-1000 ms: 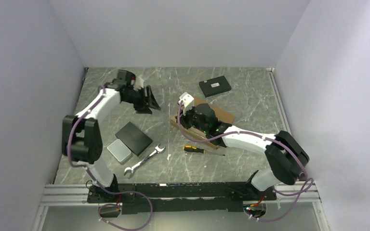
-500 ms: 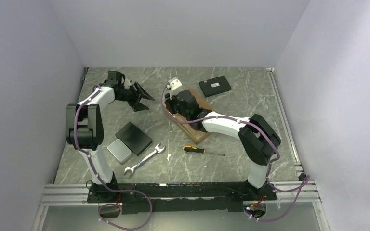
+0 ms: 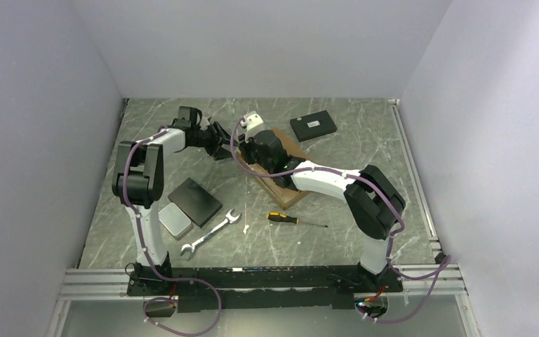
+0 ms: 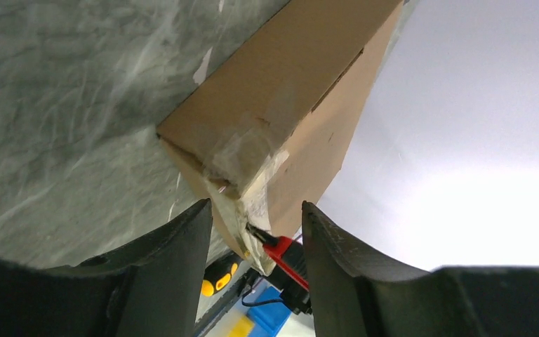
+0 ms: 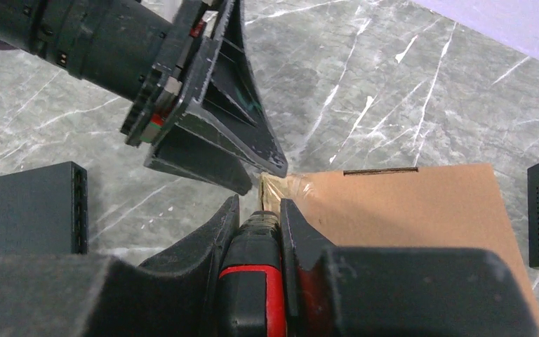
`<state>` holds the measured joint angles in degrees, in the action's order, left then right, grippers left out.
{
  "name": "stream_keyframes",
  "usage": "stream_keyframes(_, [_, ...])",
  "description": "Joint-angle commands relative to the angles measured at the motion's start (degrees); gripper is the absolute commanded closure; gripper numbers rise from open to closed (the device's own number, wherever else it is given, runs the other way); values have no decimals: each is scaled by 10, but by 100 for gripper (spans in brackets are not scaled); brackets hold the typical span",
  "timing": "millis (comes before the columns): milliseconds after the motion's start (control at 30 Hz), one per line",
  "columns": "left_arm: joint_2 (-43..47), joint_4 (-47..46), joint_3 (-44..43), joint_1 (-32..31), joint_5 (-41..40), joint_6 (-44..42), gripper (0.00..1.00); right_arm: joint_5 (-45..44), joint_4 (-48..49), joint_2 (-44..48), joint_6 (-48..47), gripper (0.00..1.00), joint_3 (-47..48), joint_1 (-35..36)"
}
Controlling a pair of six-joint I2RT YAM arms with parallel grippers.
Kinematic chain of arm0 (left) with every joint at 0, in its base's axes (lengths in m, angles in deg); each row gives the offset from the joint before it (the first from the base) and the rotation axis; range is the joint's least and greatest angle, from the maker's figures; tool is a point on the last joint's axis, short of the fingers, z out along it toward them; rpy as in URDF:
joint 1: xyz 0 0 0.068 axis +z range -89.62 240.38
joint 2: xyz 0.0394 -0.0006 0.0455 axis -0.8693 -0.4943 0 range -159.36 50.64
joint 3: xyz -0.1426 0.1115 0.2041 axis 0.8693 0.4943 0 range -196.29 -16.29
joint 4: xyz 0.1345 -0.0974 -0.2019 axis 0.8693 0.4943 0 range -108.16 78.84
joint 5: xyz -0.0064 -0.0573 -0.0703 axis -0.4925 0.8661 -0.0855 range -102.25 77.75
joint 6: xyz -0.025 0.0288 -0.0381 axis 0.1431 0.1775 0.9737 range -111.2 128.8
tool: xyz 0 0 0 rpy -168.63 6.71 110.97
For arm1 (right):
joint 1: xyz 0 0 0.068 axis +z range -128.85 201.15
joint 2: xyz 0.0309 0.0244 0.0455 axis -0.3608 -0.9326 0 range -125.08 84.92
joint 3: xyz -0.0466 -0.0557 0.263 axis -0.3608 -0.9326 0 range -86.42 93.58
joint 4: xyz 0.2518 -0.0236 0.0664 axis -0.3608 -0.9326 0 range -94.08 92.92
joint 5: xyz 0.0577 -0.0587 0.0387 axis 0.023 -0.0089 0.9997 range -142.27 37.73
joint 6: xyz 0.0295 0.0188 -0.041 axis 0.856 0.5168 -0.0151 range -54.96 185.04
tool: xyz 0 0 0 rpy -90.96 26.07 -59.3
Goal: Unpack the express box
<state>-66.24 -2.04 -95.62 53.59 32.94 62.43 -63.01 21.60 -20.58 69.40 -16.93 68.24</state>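
The express box (image 3: 285,193) is a flat brown cardboard mailer lying mid-table under my right arm. My right gripper (image 3: 248,156) is shut on a red and black cutter (image 5: 253,281). The cutter's tip rests at the box's taped left corner (image 4: 253,182). The right wrist view shows the box top (image 5: 407,210) just beyond the right gripper (image 5: 260,203). My left gripper (image 3: 223,144) is open, and its fingers (image 4: 182,260) straddle that same corner. The left gripper also shows in the right wrist view (image 5: 210,126).
A small black labelled box (image 3: 313,126) lies behind the mailer. A dark grey slab (image 3: 194,201), a silver tin (image 3: 173,220), a wrench (image 3: 210,235) and a yellow-handled screwdriver (image 3: 284,219) lie nearer the front. Walls enclose three sides.
My left gripper has swung right, up to the box's left corner. My right gripper with the cutter moved back and left, and the box turned with it.
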Motion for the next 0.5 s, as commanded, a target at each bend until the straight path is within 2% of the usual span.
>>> stream_keyframes(0, [-20,-53,-6,-15,23,2,46,-18,10,-4,1,100,30,5])
stream_keyframes(233, [-50,0,-21,-21,-20,-53,49,-22,-10,5,-28,100,27,17])
stream_keyframes(467, [-77,33,-28,-21,-82,-82,60,-53,-36,17,-37,100,23,28])
